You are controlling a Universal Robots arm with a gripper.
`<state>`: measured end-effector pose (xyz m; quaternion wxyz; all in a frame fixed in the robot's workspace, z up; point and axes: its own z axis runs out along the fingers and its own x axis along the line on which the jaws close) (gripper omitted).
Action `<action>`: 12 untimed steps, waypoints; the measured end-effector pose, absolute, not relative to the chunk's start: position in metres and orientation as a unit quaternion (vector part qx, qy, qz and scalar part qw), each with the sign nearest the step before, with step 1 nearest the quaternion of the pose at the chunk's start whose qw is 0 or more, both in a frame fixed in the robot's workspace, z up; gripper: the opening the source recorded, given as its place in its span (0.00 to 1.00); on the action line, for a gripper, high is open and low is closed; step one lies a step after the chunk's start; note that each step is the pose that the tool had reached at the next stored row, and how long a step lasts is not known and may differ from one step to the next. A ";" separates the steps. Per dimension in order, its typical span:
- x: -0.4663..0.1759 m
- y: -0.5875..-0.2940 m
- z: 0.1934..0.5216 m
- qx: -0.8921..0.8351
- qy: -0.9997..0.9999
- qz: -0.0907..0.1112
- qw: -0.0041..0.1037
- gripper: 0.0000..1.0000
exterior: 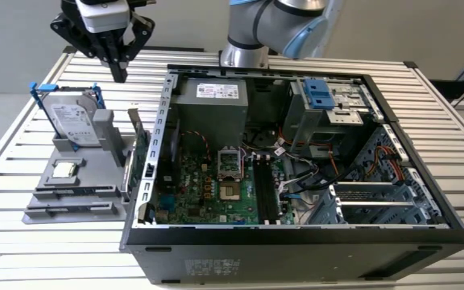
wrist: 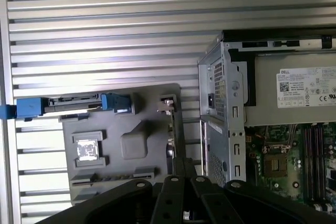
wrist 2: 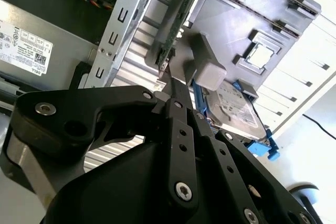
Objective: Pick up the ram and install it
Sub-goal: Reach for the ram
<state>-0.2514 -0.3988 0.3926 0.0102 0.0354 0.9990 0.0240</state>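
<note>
the gripper (exterior: 120,72) hangs above the slatted table (exterior: 55,254) with its fingers pressed together and nothing between them, near the hard drive's (exterior: 75,124) end of the gray stand (exterior: 99,176) and to the exterior view's left of the open computer case (exterior: 296,254). a green card (exterior: 141,160) stands on edge at the stand's side next to the case wall. i cannot tell where the ram is: the stand's long front slots (exterior: 75,194) and the motherboard's black slots (exterior: 264,187) are too dark to show a stick.
</note>
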 end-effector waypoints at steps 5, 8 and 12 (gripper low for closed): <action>-0.255 -0.399 0.393 0.035 0.999 0.024 0.010 0.00; -0.260 -0.399 0.393 0.035 0.999 0.024 0.010 0.00; -0.268 -0.399 0.393 0.035 0.999 0.024 0.010 0.00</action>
